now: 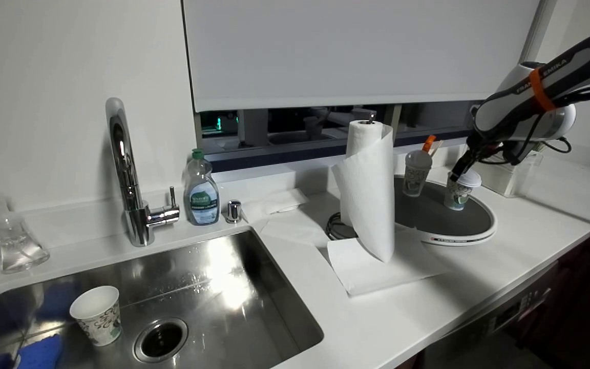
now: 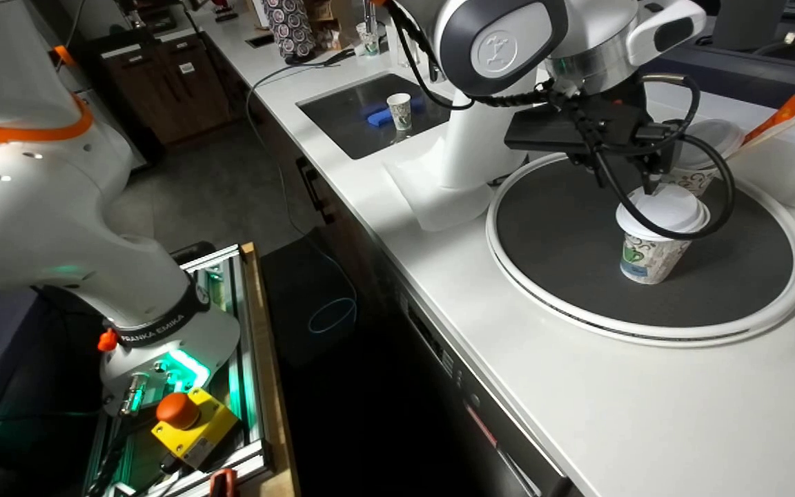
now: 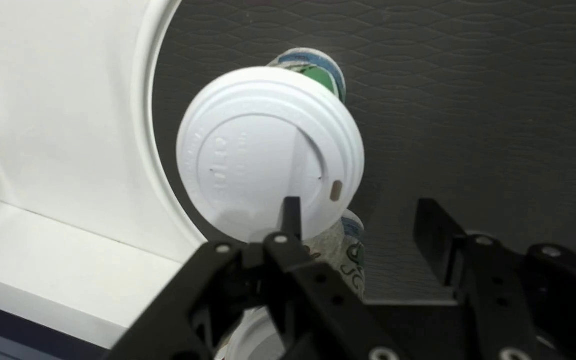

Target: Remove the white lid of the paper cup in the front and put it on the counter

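Observation:
The white lid (image 1: pixel 471 179) sits on the short patterned paper cup (image 1: pixel 457 197), which stands upright on the dark round tray. Both also show in an exterior view, the lid (image 2: pixel 668 204) and the cup (image 2: pixel 651 259). In the wrist view, the lid (image 3: pixel 258 160) faces the camera and hides most of the cup (image 3: pixel 313 67). My gripper (image 3: pixel 358 202) is open with nothing between its fingers. One finger overlaps the lid's near edge in the wrist view; the other is over the tray. I cannot tell whether the finger touches the lid. The white counter (image 2: pixel 708 414) surrounds the tray.
The round tray (image 2: pixel 722 336) has a raised white rim. A second lidded cup (image 1: pixel 416 179) stands close behind, with an orange utensil (image 1: pixel 428 143) by it. A paper towel roll (image 1: pixel 369 189) stands beside the tray. A clear container (image 1: pixel 525 169) is at the back. The sink holds a lidless cup (image 1: pixel 99 318).

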Available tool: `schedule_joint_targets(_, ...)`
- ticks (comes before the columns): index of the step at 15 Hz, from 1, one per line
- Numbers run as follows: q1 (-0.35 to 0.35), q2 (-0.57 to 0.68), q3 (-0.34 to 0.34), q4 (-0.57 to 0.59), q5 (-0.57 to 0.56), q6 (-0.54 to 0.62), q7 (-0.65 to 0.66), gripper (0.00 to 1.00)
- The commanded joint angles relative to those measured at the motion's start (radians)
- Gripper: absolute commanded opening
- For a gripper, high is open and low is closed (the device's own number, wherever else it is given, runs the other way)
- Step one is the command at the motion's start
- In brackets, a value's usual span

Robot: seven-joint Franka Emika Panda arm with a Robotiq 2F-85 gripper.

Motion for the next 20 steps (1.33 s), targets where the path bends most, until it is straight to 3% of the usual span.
schedule_joint_targets(1, -0.008, 0.013, 0.010, 0.003, 0.018, 0.010, 0.013, 0.59)
schedule_joint_targets(6, -0.008, 0.021, 0.014, 0.005, 0.015, 0.004, 0.017, 0.46)
schedule_joint_targets(7, -0.007, 0.024, 0.013, 0.006, 0.012, 0.000, 0.020, 0.30)
schedule_joint_targets(11, -0.008, 0.032, 0.013, 0.007, 0.011, -0.005, 0.025, 0.01)
schedule_joint_targets(17, 0.000, -0.001, -0.007, -0.007, -0.019, 0.015, 0.060, 0.02)
schedule_joint_targets(20, -0.023, -0.072, 0.031, -0.044, 0.030, 0.010, -0.016, 0.02)
